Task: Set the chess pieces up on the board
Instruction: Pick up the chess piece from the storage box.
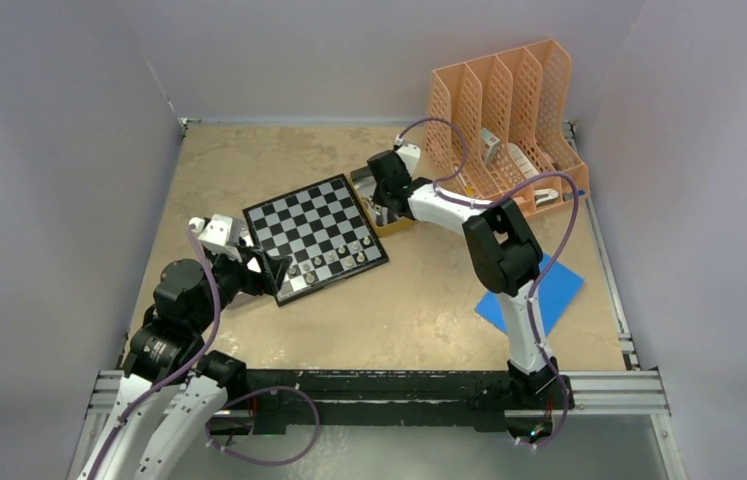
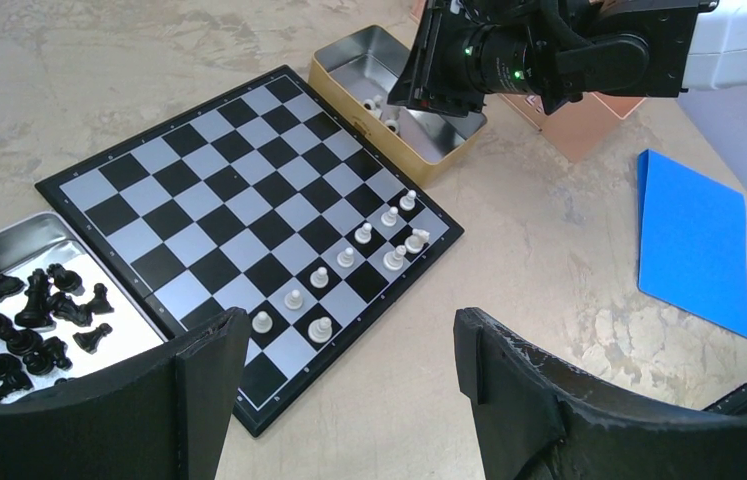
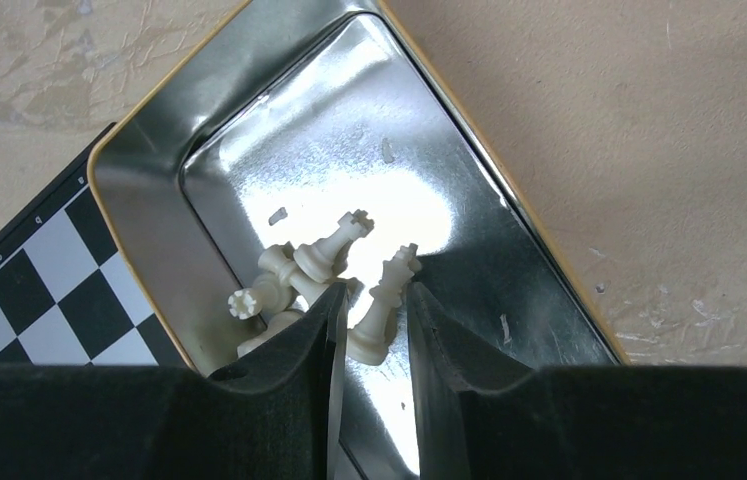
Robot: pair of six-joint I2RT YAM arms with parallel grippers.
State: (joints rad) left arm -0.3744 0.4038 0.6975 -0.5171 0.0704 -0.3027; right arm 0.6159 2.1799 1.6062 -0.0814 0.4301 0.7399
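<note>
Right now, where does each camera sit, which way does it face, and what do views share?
Top external: high behind the bases, looking down on the chessboard; left arm and right arm in view.
Left wrist: on the left arm, facing across the chessboard toward the right arm; left hand's open fingers at bottom.
Right wrist: looking down into the gold tin; right hand's fingers flank a pale chess piece.
Shared: top and left wrist both show chessboard, tin, blue sheet.

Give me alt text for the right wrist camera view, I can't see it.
The right hand straddles a pale chess piece inside a shiny tin, with more pale pieces heaped beside it. A corner of the board shows at left, on a beige table.
</note>
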